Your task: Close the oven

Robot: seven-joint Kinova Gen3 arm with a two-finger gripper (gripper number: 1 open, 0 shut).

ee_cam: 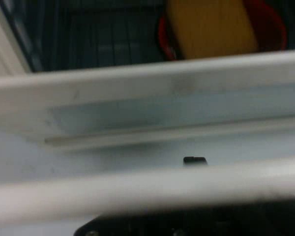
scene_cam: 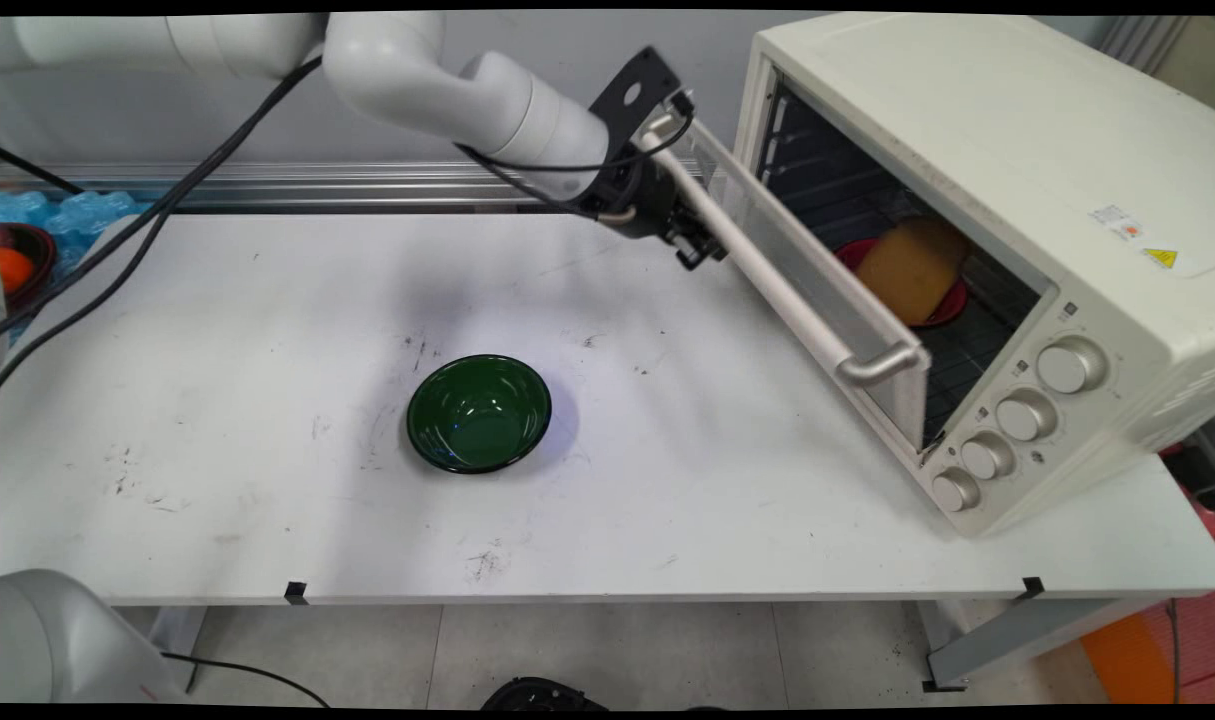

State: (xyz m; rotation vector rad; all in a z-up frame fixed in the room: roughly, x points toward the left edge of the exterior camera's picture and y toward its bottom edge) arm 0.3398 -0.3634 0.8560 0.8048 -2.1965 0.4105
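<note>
- Where the table [scene_cam: 217, 480] runs off at its far left edge, a dark bowl [scene_cam: 22, 270] holding something orange sits partly cut off, with blue crumpled material [scene_cam: 77, 215] just behind it.
- Near the middle of the white table stands a dark green bowl [scene_cam: 479, 412], upright, with nothing inside it, well apart from everything else.
- Right of that and higher, the gripper [scene_cam: 695, 245] sits against the far end of the oven door's handle bar [scene_cam: 767, 275]; whether its fingers are spread or closed on the bar I cannot tell from either view.
- From the hand view, the pale handle bar [ee_cam: 137, 189] crosses the whole picture just above the black linkage, with the door's top edge [ee_cam: 152, 86] beyond it.
- On the right stands a cream toaster oven [scene_cam: 1017, 200], its glass door [scene_cam: 817, 290] partly open and tilted outward.
- Inside it, on the wire rack [scene_cam: 967, 345], a red bowl [scene_cam: 942, 305] holds a tan, bread-like piece [scene_cam: 907, 265].
- Four silver knobs [scene_cam: 1017, 415] line the oven's front right panel.
</note>
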